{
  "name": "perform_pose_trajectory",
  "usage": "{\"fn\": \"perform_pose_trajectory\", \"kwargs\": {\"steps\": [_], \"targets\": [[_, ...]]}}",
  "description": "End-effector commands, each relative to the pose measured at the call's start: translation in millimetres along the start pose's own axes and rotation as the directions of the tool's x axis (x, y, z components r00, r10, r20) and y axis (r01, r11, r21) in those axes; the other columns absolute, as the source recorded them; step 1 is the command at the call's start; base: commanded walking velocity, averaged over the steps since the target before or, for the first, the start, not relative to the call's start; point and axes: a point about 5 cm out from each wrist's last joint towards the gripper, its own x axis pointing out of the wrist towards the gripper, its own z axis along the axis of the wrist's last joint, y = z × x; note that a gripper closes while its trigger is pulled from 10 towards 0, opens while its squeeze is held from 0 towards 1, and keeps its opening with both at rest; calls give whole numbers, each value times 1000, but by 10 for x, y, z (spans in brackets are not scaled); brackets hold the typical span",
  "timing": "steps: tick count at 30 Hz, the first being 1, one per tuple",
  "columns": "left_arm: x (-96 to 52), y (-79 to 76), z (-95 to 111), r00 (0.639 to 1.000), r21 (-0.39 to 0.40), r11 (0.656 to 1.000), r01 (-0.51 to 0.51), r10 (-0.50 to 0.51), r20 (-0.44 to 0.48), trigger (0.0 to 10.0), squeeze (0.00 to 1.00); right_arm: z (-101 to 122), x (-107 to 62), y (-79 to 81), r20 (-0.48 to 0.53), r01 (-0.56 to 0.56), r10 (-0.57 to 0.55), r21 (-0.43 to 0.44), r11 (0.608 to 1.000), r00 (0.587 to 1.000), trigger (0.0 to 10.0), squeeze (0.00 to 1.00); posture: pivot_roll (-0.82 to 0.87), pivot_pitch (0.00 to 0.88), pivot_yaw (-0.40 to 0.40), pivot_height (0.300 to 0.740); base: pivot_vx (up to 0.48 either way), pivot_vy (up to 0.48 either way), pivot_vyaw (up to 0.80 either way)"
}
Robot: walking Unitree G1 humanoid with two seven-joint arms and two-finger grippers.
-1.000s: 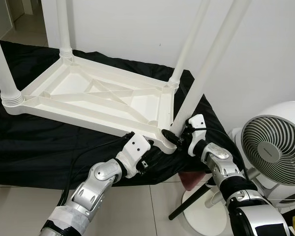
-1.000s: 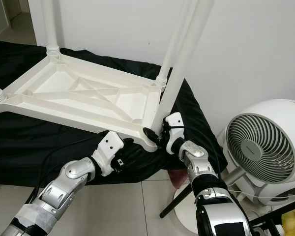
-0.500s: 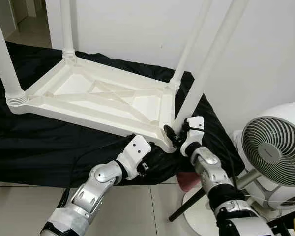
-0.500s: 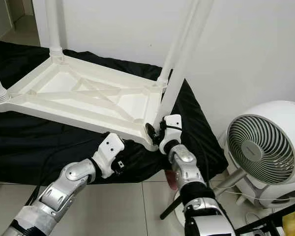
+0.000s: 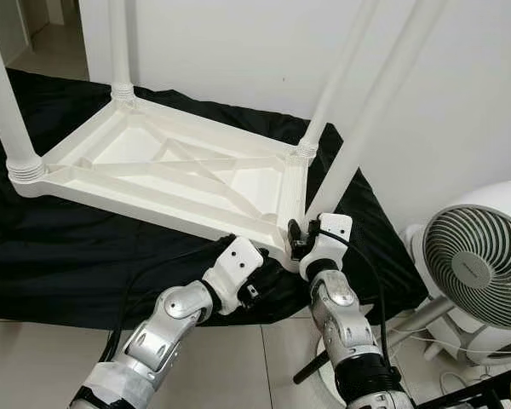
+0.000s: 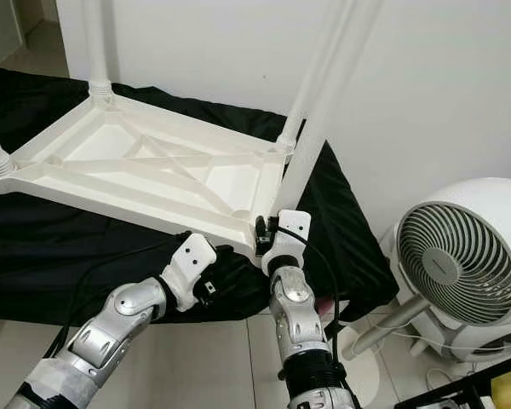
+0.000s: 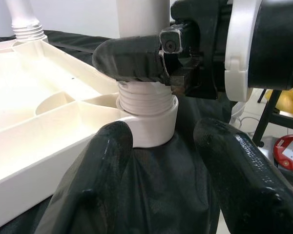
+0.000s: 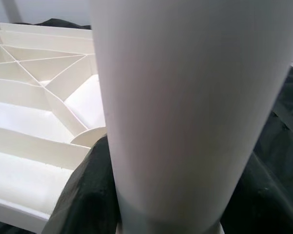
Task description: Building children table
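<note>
Jaws of the right gripper (image 7: 151, 61) closed around the lower end of a white table leg (image 5: 366, 136), just above its threaded collar, where the leg meets the corner socket (image 7: 149, 124) of an overturned white plastic table (image 5: 166, 175); in the left wrist view one black finger (image 7: 129, 58) wraps across the front of the leg directly over the ribbed threads. In the right wrist view the leg (image 8: 185, 107) stands close against the camera, with the ribbed underside of the table beside it. Jaws of the left gripper (image 7: 180, 161) spread open, holding nothing, the two black fingers (image 7: 102, 185) lying on the black cloth (image 5: 60, 256) on either side of the same corner socket, just below and in front of it. The left gripper (image 5: 268, 273) sits at the near edge of the table, next to the right gripper (image 5: 302, 239), the two nearly touching at that corner. The table lies upside down on the black cloth, its cross-braced underside facing up. Three further white legs rise from its other corners: one at the near left corner (image 5: 8, 111), one at the far left corner (image 5: 119, 51) and one at the far right corner (image 5: 336, 81). The leg held by the right gripper leans to the right relative to the far right one. A white fan (image 5: 481, 273) stands on the tiled floor (image 5: 43, 358) to the right of the cloth, near a white wall (image 5: 238, 43).
</note>
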Motion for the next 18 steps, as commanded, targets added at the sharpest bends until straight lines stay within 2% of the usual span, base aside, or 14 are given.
{"fn": "perform_pose_trajectory", "kwargs": {"steps": [1,3,8,9,10,11,13,14,16,17,18], "targets": [[44,-94,16,992,2,992,125,-125,1,10000,0,-130,-62,-116,-63,-12,12,8,1000,998,10000,1000,103,0,-184,740,0,0,0],[40,-78,22,993,4,993,120,-120,1,10000,0,-78,-63,-124,-46,-57,57,3,998,997,10000,1000,105,0,-185,740,0,0,0],[20,-55,13,994,8,994,110,-110,-3,10000,0,-40,-41,-201,-77,-149,149,3,989,986,10000,1000,114,0,-190,740,0,0,0],[12,-53,7,994,9,994,107,-107,-4,10000,0,-25,-38,-227,-78,-183,182,-3,983,980,10000,867,114,0,-190,740,0,0,0],[8,-52,3,994,9,994,105,-105,-5,10000,0,-16,-36,-243,-78,-204,203,-6,979,976,10000,867,114,0,-190,740,0,0,0],[4,-54,-3,995,9,995,103,-103,-7,10000,0,-14,-32,-272,-85,-246,243,-23,969,966,10000,0,115,0,-193,740,0,0,0],[2,-56,-7,995,7,995,101,-101,-7,10000,0,-4,-23,-318,-94,-320,314,-56,946,945,10000,0,116,0,-194,740,0,0,0],[2,-56,-7,995,7,995,101,-101,-7,10000,0,-4,-23,-318,-94,-320,314,-56,946,945,10000,0,116,0,-194,740,0,0,0],[3,-60,-4,995,5,995,99,-99,-7,10000,0,46,-3,-383,-81,-383,376,-111,917,923,10000,0,116,0,-194,740,0,0,0],[3,-60,-4,995,5,995,99,-99,-7,10000,0,46,-3,-383,-81,-383,376,-111,917,923,10000,0,116,0,-194,740,0,0,0],[3,-56,-1,995,5,995,98,-98,-6,10000,0,62,10,-384,-87,-423,415,-115,899,906,10000,0,118,0,-193,740,0,0,0]]}}
